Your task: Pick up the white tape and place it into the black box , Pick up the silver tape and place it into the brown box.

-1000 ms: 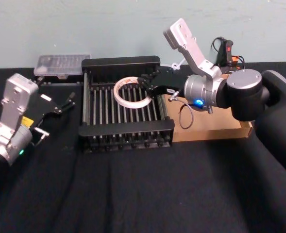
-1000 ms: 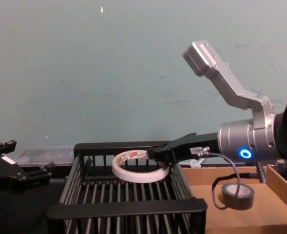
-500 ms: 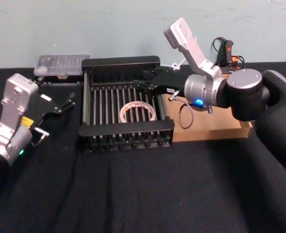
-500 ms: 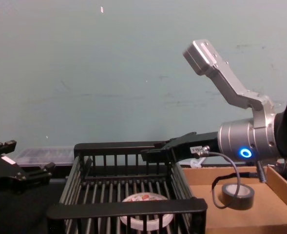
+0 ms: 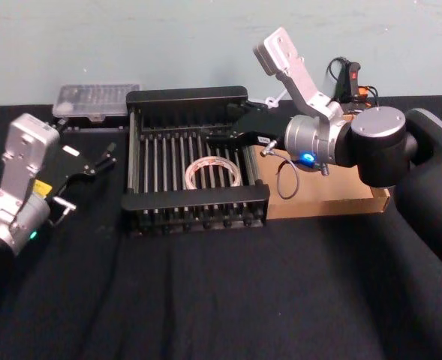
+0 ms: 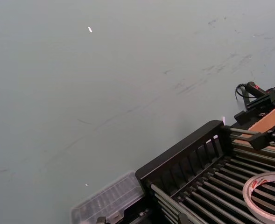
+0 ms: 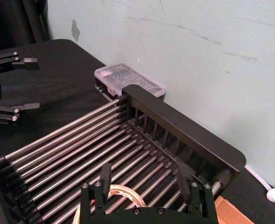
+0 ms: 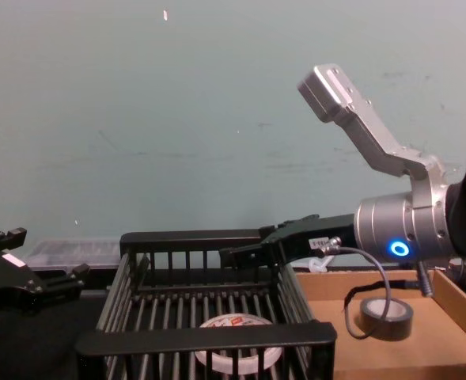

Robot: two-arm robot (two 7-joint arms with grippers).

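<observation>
At the centre of the head view the white tape (image 5: 214, 173) lies flat on the slatted floor of the black box (image 5: 196, 200), toward the crate's right half, touching no gripper. The right gripper (image 5: 222, 136) hangs above the crate's right rear part, its 2 fingers spread apart and empty; in the right wrist view only the left fingertip stands over the roll's rim. In the chest view's lower right the silver tape (image 8: 383, 317) sits upright-flat on the floor of the brown box (image 8: 446, 351), just right of the crate, with a grey cable (image 8: 366, 273) looping from the right arm in front of it. The left gripper (image 5: 99, 160) rests at the left of the head view, fingers parted and empty, well apart from the crate. A clear plastic case (image 5: 96, 100) lies behind the crate's upper left corner, against the pale wall.
</observation>
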